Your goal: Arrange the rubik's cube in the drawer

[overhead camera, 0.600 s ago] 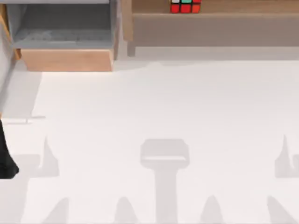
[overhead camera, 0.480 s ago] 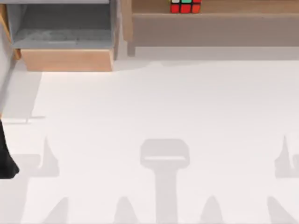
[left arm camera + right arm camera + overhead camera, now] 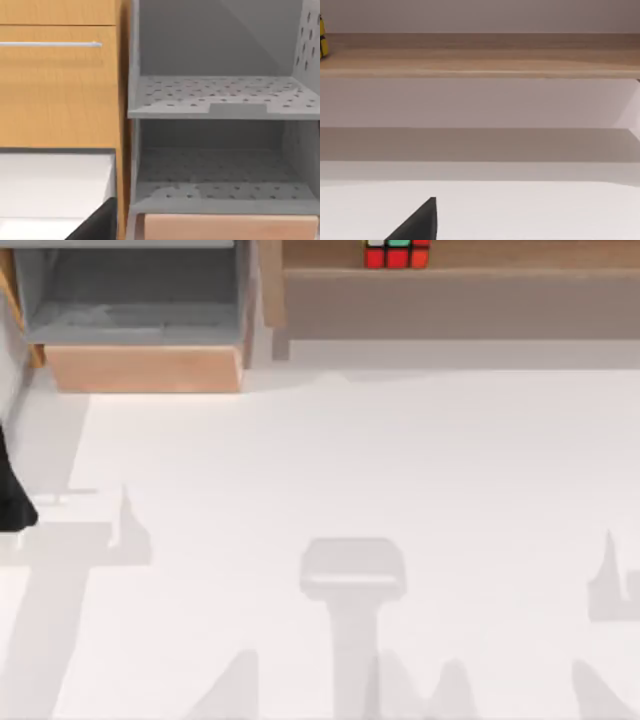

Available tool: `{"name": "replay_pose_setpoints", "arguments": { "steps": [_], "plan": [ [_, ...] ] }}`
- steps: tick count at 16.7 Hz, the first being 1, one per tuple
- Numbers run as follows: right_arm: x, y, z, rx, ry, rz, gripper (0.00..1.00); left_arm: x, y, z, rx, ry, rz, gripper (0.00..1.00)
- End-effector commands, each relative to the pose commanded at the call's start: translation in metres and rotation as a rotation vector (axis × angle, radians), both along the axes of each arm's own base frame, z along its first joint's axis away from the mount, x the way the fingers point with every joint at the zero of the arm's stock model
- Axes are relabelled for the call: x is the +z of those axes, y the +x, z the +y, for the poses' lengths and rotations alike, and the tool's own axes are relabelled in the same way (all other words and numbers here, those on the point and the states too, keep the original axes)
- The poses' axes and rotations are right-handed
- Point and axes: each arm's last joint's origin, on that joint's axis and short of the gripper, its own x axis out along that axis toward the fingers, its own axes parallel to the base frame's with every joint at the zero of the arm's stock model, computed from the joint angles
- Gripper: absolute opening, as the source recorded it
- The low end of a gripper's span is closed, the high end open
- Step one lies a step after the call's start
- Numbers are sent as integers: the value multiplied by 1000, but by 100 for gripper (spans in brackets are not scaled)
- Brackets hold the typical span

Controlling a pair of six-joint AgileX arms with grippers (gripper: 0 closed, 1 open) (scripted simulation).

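Cube on the far shelf, drawer open at far left

Left arm (image 3: pixel 12 502) shows as a dark shape at the left edge of the table (image 3: pixel 340 460), nearer than the drawer (image 3: pixel 145 368). The left gripper (image 3: pixel 97 225) appears in its wrist view as a dark tip low in front of the drawer unit, and whether this claw is open or closed cannot be told. The drawer sits at the far left, pulled out, its grey floor bare and its light-wood front panel facing the near side. In the left wrist view, grey perforated tiers (image 3: pixel 220 95) rise above that panel, with a wooden cabinet front (image 3: pixel 55 90) and its metal handle (image 3: pixel 50 44) just beside them.

Right of the drawer, the long tan shelf (image 3: pixel 450 285) runs along the far edge. The rubik's cube (image 3: pixel 397 253) rests on top of it, red squares toward the near side, well apart from the drawer. The right gripper (image 3: pixel 420 222) faces this shelf from the near side; its claw state cannot be told either
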Motion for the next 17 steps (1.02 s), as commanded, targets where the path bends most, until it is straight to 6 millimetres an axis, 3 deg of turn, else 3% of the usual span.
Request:
{"name": "replay_pose_setpoints", "arguments": {
  "steps": [4, 8, 12, 17],
  "plan": [
    [0, 0, 0, 0, 0, 0, 100, 49, 59, -31, -7, -4, 28, 100],
    [0, 0, 0, 0, 0, 0, 100, 63, 136, -100, -59, 1, 56, 100],
    [0, 0, 0, 0, 0, 0, 100, 42, 198, -180, -42, -2, 57, 100],
    [0, 0, 0, 0, 0, 0, 100, -20, 246, -265, 32, -6, 42, 100]
  ]
}}
